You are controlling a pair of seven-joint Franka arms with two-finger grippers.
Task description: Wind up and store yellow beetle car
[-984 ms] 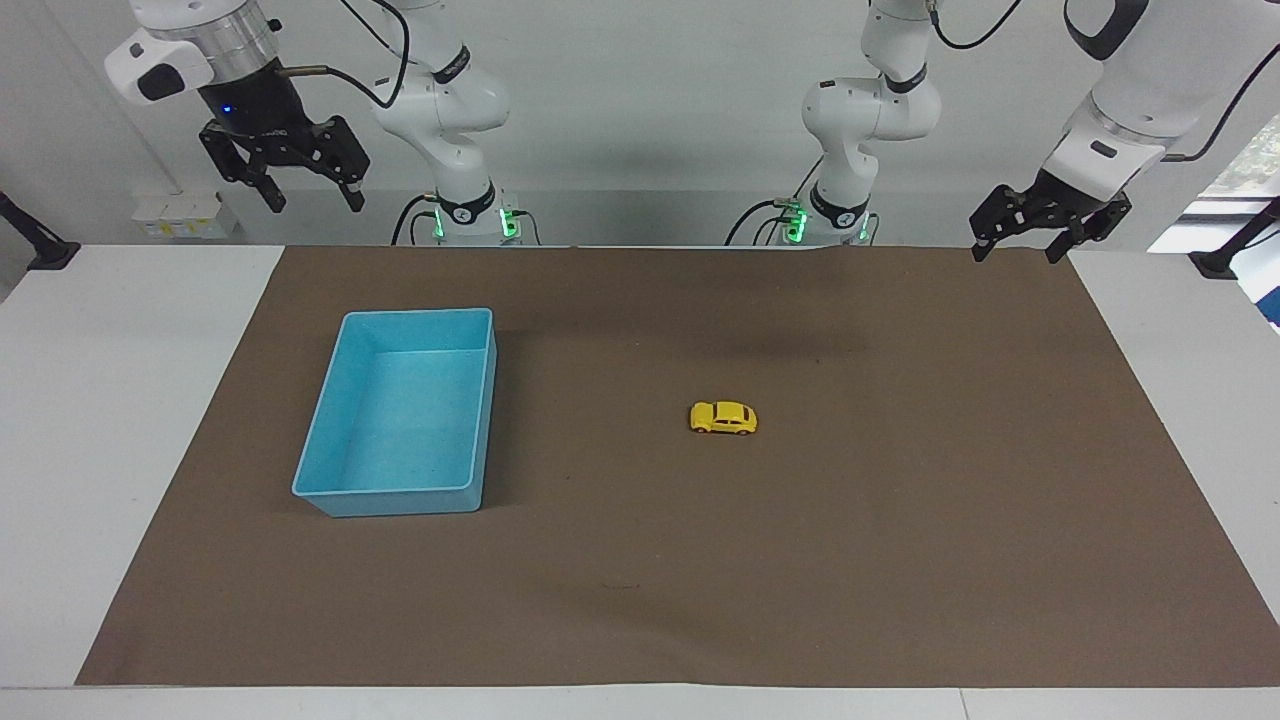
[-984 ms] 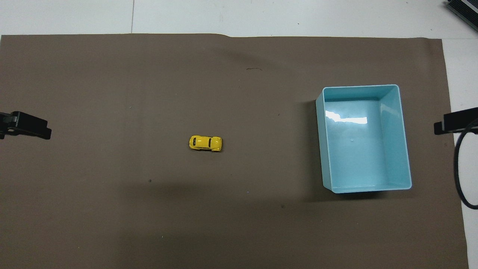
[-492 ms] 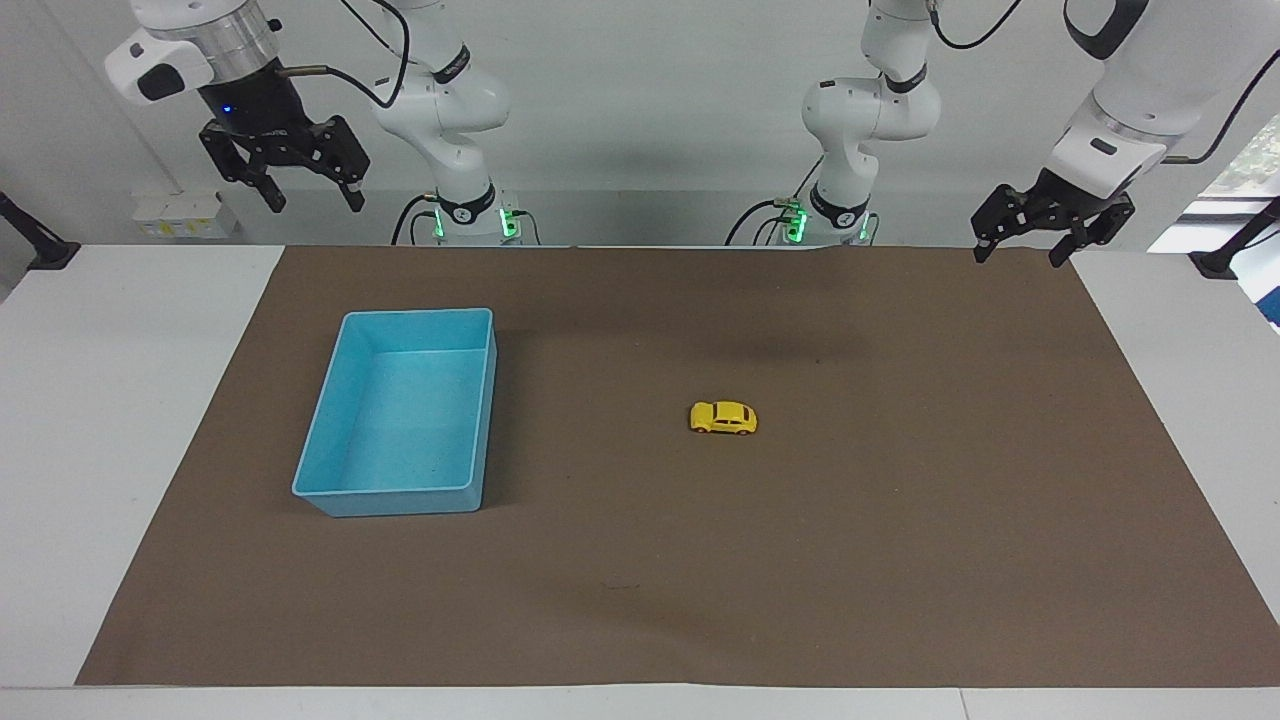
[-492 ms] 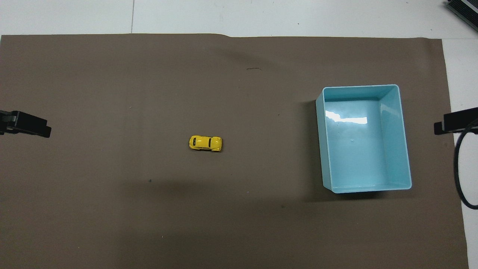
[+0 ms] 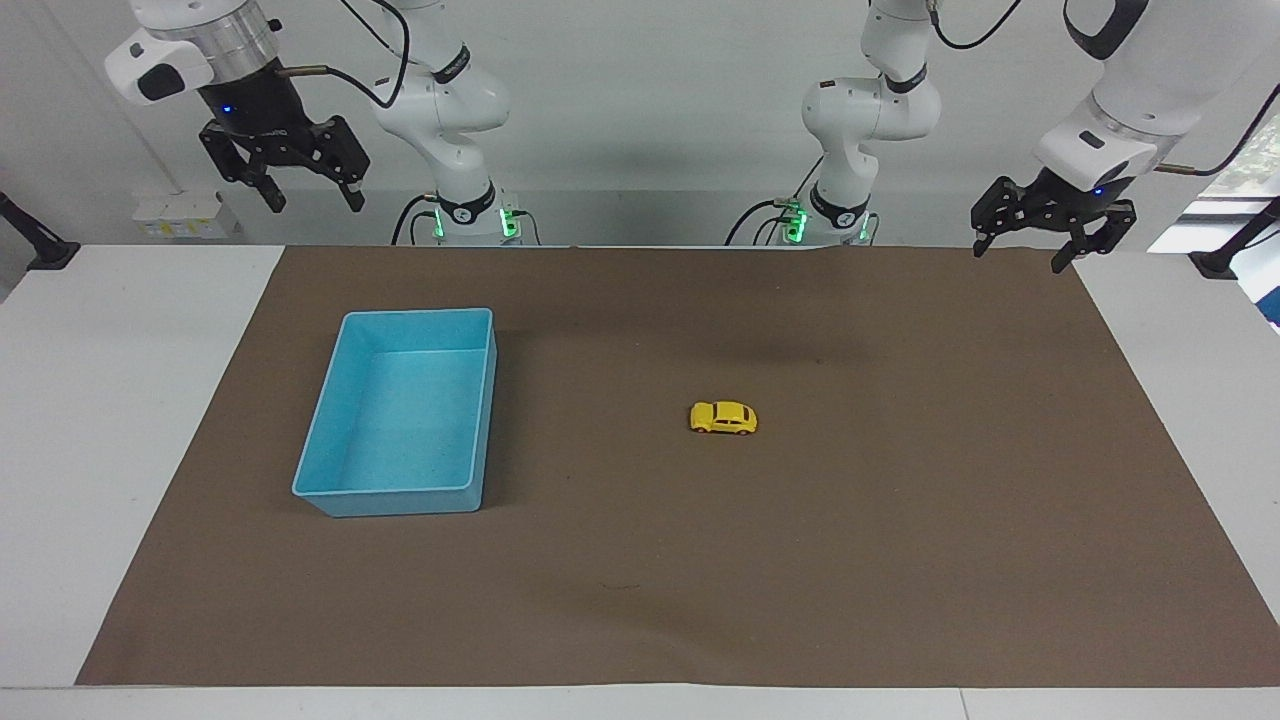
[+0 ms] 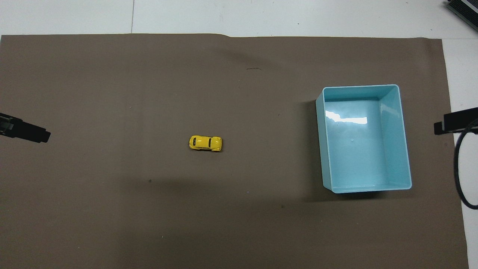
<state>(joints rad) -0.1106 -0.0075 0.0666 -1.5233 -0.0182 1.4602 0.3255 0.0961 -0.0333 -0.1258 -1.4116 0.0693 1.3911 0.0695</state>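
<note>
Desk (image 5: 130, 420), brown mat (image 5: 900, 560): car (image 5: 723, 417) mid-mat; tray (image 5: 400, 500) empty. Left gripper (image 5: 1030, 245), right gripper (image 5: 312, 195): raised, fingers apart.

One yellow beetle car (image 5: 723, 418), one light-blue tray (image 5: 325, 497) (nothing inside it), one brown mat (image 5: 900, 520), and two grippers.

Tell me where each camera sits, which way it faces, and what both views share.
Facing view: high across the table, looking at both arms; left pincer and right pincer hang open, raised.
Overhead view: above the robots' end, looking steeply down; only pincer tips show at the edges.
Shared: yellow beetle car, light-blue tray, brown mat, half a turn apart.
</note>
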